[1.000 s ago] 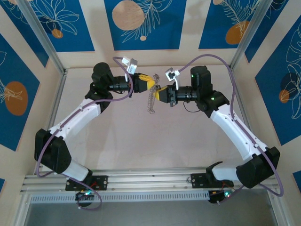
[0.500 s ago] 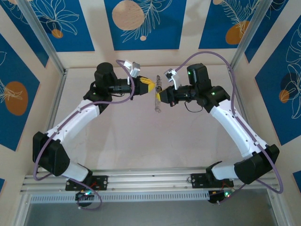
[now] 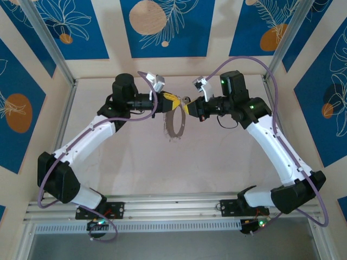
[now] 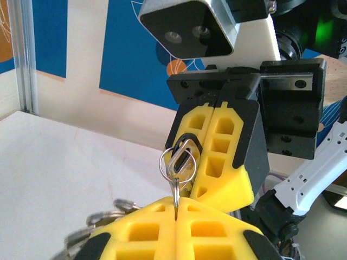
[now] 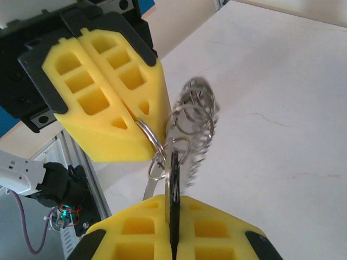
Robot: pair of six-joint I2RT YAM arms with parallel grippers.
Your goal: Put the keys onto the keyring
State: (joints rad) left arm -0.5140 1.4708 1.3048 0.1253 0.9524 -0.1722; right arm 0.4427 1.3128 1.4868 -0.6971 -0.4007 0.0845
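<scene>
A: Axis of the tiny key with the black oblong head (image 5: 174, 211)?

B: In the right wrist view it stands edge-on. Its long axis runs along the fingers, and the free end points straight out at the opposite pincer.

A: Position relative to the pincers?

B: The right pincer (image 3: 187, 107) is closed, with the key's head clamped in the seam between its yellow foam pads. The left pincer (image 3: 176, 103) is also closed, nipping one wire ring of the thin silvery metal keyring edged with small rings (image 3: 173, 125) at its very tip. The key's free end reaches in among those rings. I cannot tell whether it is threaded through.

A: Rest of the keyring?

B: It hangs as a floppy loop below the two tips, over the pale table (image 3: 135, 162).

A: Arm pose?

B: Both arms reach forward from the near edge, elbows spread outward and forearms angled inward. The wrists are turned so the pincers face each other tip to tip, nearly touching, over the far middle of the table.
</scene>
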